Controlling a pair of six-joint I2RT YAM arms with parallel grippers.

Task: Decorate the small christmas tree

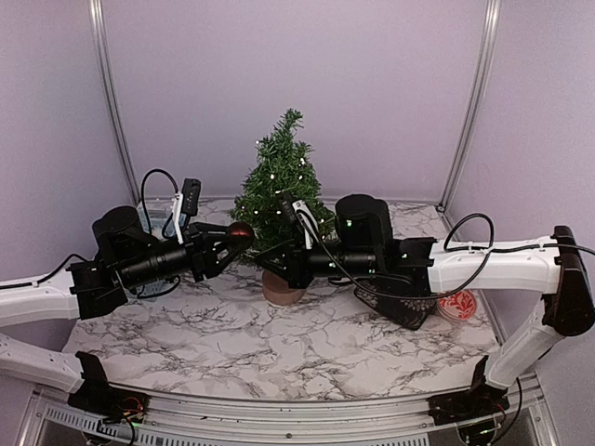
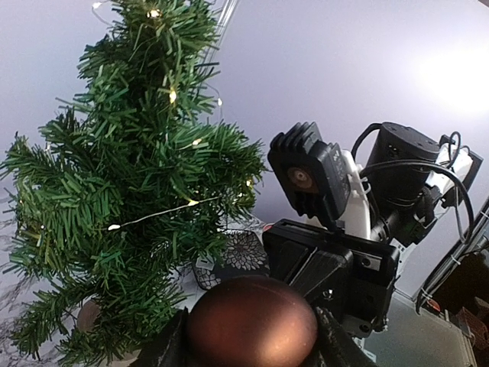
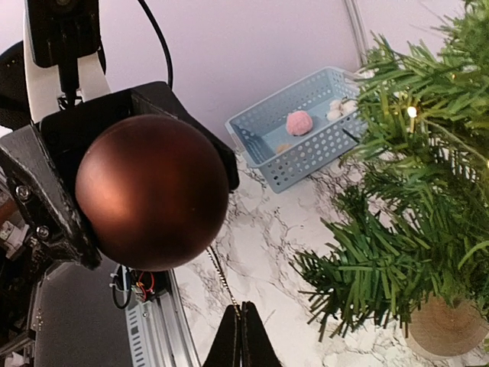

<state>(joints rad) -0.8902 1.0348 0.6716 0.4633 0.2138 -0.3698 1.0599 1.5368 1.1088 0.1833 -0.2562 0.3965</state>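
Observation:
The small christmas tree [image 1: 279, 186] stands at the back centre on a tan stump [image 1: 282, 290], with tiny lights on its branches; it also fills the left of the left wrist view [image 2: 130, 191]. My left gripper [image 1: 232, 237] is shut on a matte dark-red ball ornament [image 1: 240, 229], held just left of the tree's lower branches. The ball [image 2: 252, 321] sits between both fingers. In the right wrist view the ball [image 3: 153, 191] hangs a thin cord [image 3: 221, 275] down to my right gripper [image 3: 241, 313], whose fingers are shut on the cord's end.
A light-blue basket [image 3: 302, 130] with a pink item [image 3: 299, 122] sits on the marble table behind the left arm. A black-and-white patterned box [image 2: 241, 256] lies right of the tree. A round red-and-white piece [image 1: 456, 305] lies at the right.

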